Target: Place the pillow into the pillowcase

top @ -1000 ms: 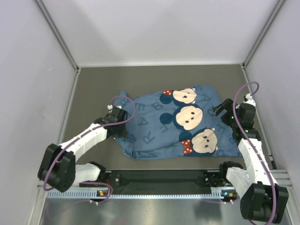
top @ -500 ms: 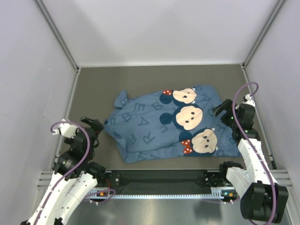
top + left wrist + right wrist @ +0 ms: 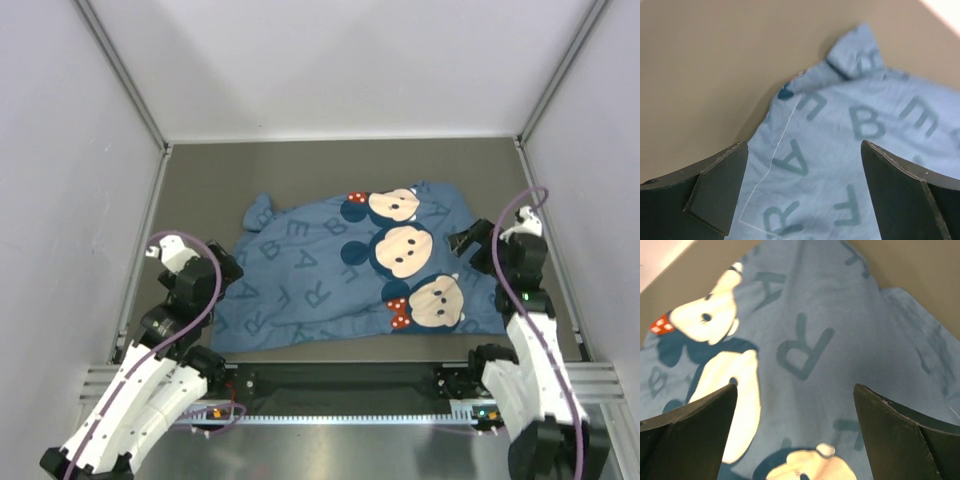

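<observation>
Blue soft fabric: the pillowcase (image 3: 340, 275), printed with dark letters and three mouse faces, lies spread and slightly puffy on the grey table (image 3: 330, 170). No cream pillow shows; it is probably inside already, so little seems left. At the case's left corner the left gripper (image 3: 224, 276), and at its right edge the right gripper (image 3: 465, 246), both have jaws spread wide and empty.

My left pincer (image 3: 222, 272) hangs wide open and empty, its arm folded close to its base. My right pincer (image 3: 465, 240) gapes equally wide, pointing inward.
</observation>
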Robot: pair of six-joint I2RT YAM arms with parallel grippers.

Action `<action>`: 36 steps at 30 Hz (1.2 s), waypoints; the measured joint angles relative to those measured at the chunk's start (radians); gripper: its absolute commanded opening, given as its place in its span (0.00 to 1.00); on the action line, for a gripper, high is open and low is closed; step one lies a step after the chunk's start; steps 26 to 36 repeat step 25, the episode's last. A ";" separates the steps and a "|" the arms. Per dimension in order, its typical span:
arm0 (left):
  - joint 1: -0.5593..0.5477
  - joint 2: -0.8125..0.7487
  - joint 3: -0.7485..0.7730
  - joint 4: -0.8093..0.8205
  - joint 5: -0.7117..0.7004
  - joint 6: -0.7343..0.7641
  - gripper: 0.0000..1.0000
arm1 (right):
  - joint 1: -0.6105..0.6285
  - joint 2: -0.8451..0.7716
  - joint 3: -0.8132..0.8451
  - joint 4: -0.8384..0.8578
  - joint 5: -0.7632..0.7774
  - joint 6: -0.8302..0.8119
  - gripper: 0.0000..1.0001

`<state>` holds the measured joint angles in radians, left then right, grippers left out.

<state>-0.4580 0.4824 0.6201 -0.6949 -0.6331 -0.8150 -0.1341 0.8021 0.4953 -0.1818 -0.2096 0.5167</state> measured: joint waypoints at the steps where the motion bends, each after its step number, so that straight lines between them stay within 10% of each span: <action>1: 0.000 0.023 0.002 0.008 0.017 0.023 0.99 | 0.000 -0.057 -0.020 0.006 -0.006 -0.010 1.00; 11: 0.000 -0.232 -0.074 0.133 0.175 0.157 0.99 | 0.000 -0.725 -0.101 0.032 0.043 -0.066 1.00; 36: 0.000 -0.324 -0.096 0.153 0.180 0.164 0.98 | 0.000 -0.758 -0.100 -0.089 0.185 -0.098 1.00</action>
